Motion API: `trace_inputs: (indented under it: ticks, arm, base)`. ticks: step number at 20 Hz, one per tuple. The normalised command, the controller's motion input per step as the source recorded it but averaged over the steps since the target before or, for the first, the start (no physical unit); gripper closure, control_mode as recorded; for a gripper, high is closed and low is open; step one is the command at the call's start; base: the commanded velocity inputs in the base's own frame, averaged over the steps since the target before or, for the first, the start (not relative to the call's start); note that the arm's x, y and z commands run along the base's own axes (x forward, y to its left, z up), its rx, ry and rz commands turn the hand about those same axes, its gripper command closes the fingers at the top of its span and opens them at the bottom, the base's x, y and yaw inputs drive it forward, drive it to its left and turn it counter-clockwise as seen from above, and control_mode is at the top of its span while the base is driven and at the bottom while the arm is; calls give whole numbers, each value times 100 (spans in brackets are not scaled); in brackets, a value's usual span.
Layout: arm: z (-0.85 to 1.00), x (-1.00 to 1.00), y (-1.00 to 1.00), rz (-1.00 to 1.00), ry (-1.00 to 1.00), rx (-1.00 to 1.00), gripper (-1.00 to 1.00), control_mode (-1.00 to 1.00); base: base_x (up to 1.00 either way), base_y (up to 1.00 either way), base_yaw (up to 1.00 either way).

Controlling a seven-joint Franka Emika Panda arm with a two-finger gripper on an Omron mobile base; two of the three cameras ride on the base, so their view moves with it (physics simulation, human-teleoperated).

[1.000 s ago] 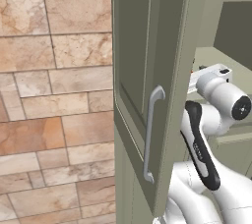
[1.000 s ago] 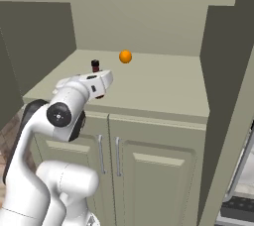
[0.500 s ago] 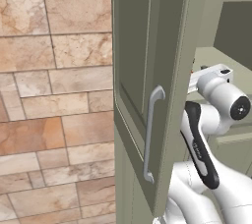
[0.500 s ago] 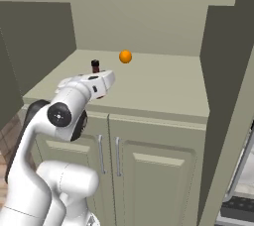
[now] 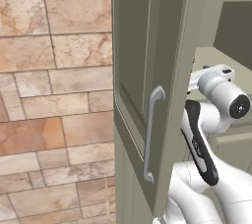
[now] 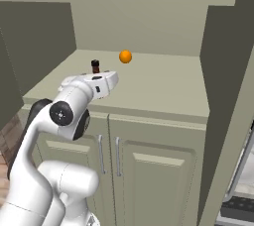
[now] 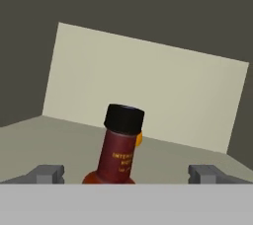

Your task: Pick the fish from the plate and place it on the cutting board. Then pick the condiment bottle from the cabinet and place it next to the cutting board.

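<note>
Condiment bottle (image 7: 119, 150): small, slim, dark red, with a black cap on a narrow neck and a label of pale lettering too small to read.
Bottle stance: in the hand view it leans slightly to the right; that camera rolls with the hand, so whether the bottle itself tilts cannot be told.
Bottle place: straight ahead of the pincer (image 7: 126, 172), between its two fingertips as the hand view shows them, a little nearer the left one; it stands on the pale shelf of the cabinet (image 6: 149, 86) recess.
Bottle from the right base view: only its black cap and a bit of red neck (image 6: 95, 65) show, just beyond the hand.
Pincer state: spread wide, the two grey fingertips (image 7: 47, 173) far apart at the bottom of the hand view, with nothing pinched between them.
Contact: neither fingertip touches the bottle; a clear gap shows on each side.
Orange ball (image 6: 125, 57): beyond the bottle from the pincer, further back on the same shelf; in the hand view a sliver of it peeks out from behind the bottle's right shoulder.
Cabinet door (image 5: 152, 90): sage green, swung open beside the arm, with a curved silver bar handle (image 5: 150, 132) on its face.
Lower doors (image 6: 144, 170): two shut doors below the shelf, under the pincer.
</note>
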Motion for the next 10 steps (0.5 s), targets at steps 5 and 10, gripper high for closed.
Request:
trace_inputs:
  ticks: [5, 10]
  arm:
    - [0, 2, 0, -2, 0, 6, -100, -100]
    - [0, 0, 0, -1, 0, 4, -100, -100]
  base:
    - [0, 0, 0]
    - [0, 0, 0]
